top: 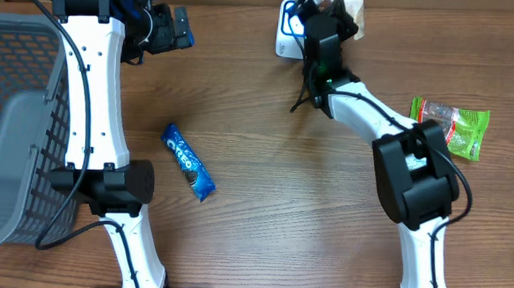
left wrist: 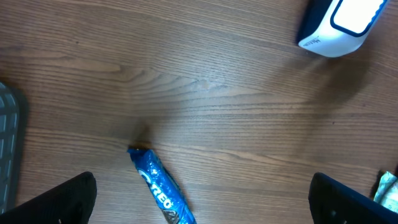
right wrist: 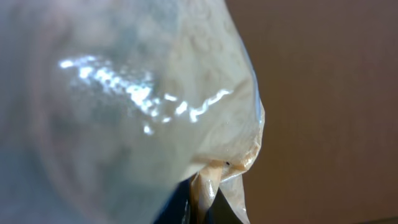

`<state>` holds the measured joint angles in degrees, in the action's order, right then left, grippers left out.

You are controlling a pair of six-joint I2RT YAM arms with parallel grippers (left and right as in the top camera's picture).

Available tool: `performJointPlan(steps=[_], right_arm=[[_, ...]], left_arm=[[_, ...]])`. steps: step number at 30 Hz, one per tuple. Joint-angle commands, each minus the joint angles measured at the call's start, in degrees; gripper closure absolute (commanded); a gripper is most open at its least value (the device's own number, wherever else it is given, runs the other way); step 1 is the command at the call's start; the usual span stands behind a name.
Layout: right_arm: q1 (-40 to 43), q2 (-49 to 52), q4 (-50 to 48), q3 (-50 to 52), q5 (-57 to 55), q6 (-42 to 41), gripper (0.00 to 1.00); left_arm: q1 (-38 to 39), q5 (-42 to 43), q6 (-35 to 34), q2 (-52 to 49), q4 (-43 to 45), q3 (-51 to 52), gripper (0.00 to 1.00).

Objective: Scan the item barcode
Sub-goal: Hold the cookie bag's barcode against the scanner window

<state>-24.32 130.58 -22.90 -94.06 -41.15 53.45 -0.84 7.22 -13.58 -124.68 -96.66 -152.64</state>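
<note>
Beside the scanner (top: 285,35), a pale pouch (top: 351,6).

Tabletop (top: 262,206): brown, wood-grain streaks.
Biscuit pack (top: 187,162): blue, white lettering.
Scanner (left wrist: 339,25): white body, blue trim.
Snack packet (top: 456,128): green, with red and clear patches.
Basket (top: 14,78): grey, grid mesh.
Bag (right wrist: 124,93): cream, translucent, glossy highlights.
Arms (top: 97,91): white shells, black joints.

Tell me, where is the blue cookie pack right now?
Seen from overhead, the blue cookie pack lies flat on the wooden table, left of centre, just right of the left arm, with the grey basket beyond that.
</note>
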Motion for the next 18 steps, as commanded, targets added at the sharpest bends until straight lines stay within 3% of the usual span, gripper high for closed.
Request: performJointPlan(steps=[1,18], right_arm=[[0.1,2.4,-2.3,-0.4,0.5,10.2,0.96],[0.1,2.9,4.5,-0.4,2.9,10.7,0.96]], left_arm=[[0.2,-0.2,-0.8,0.0,-0.1,-1.1,0.0],[0.2,-0.2,-0.8,0.0,-0.1,-1.1,0.0]])
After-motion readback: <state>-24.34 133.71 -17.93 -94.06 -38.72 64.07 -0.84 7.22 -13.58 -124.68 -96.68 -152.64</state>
